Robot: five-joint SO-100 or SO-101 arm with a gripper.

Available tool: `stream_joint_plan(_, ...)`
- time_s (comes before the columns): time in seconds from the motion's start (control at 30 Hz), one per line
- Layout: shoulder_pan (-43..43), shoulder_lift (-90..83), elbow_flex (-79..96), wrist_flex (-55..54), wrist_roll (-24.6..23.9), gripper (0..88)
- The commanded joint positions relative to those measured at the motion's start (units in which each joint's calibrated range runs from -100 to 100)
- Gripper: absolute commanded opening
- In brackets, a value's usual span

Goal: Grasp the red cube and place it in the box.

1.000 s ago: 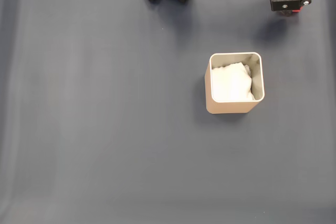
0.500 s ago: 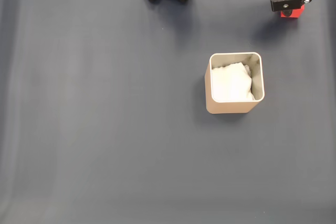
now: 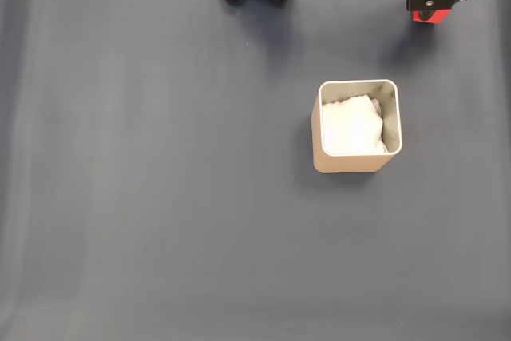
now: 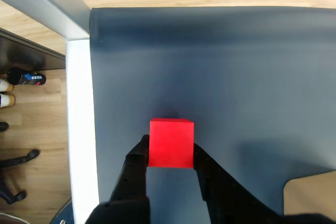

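Both views are bright and sharp, soft even light, just faint shadows on the mat (image 3: 160,197), no glare.

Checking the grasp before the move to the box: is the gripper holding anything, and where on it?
Yes. The gripper holds the red cube, its two fingers pressed against the cube's opposite side faces, in the wrist view.

A dark blue-grey mat (image 4: 220,66) lay under and ahead of the jaws in the wrist view, and it covered the whole surface in the fixed view (image 3: 160,197). To the left of the jaws ran the white table edge (image 4: 79,129), with a wooden floor (image 4: 31,124) beyond it. On that floor, far left of the jaws, lay a black canister (image 4: 25,77) with a blue label.
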Motion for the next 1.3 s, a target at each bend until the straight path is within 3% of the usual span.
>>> stream_joint_plan(0.0, 1.1, -3.8, -5.6, 5.2, -0.9, 0.3)
stream_joint_plan(0.4, 8.3, -8.3, -15.6, 19.0, -2.1, 0.3)
stream_joint_plan(1.27, 29.1, -8.7, -32.0, 30.0, -1.4, 0.3)
